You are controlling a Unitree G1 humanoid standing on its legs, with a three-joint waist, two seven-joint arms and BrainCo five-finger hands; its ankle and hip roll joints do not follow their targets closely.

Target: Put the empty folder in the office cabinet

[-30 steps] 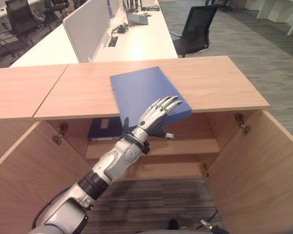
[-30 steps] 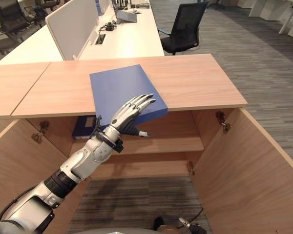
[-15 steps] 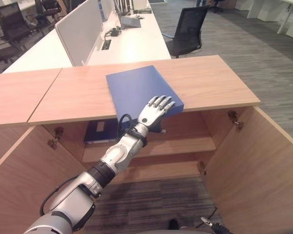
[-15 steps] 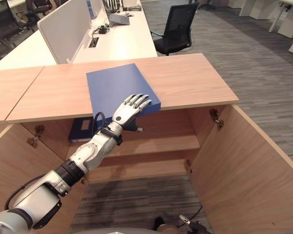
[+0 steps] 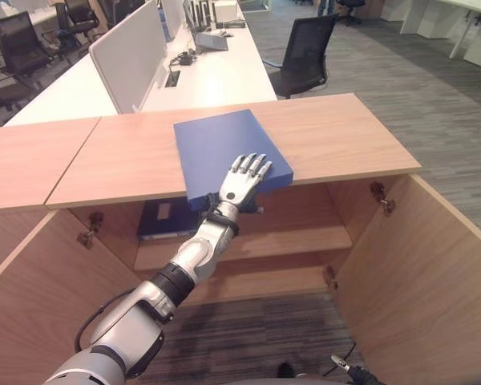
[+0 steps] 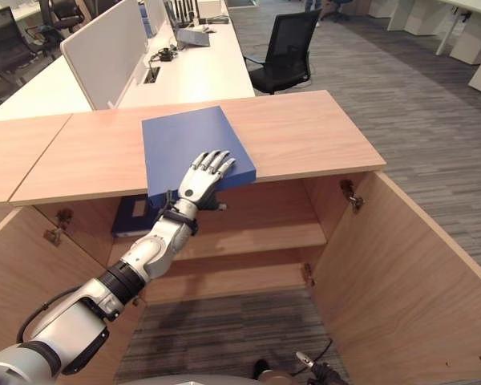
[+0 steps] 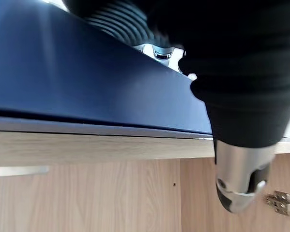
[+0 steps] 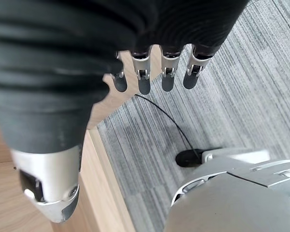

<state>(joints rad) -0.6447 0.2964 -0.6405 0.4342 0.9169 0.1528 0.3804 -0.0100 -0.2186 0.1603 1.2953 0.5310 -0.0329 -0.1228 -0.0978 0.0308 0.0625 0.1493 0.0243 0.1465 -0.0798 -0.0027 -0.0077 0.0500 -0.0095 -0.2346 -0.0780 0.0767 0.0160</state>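
Right now the blue folder (image 5: 229, 152) overhangs the cabinet top (image 5: 345, 136) under the left hand (image 5: 242, 178), fingers flat above and thumb below without clamping, so it may slip off.

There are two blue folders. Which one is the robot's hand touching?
The left hand touches the big blue folder on top of the cabinet, not the folder on the shelf inside.

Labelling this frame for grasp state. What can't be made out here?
- Underside of the blue folder: the left hand lies on top with straight fingers, thumb below the overhanging edge; thumb contact is hidden by the hand.
- Dark blue binder on the cabinet shelf: mostly hidden by the cabinet top and forearm.
- Right hand: hangs relaxed over the floor.
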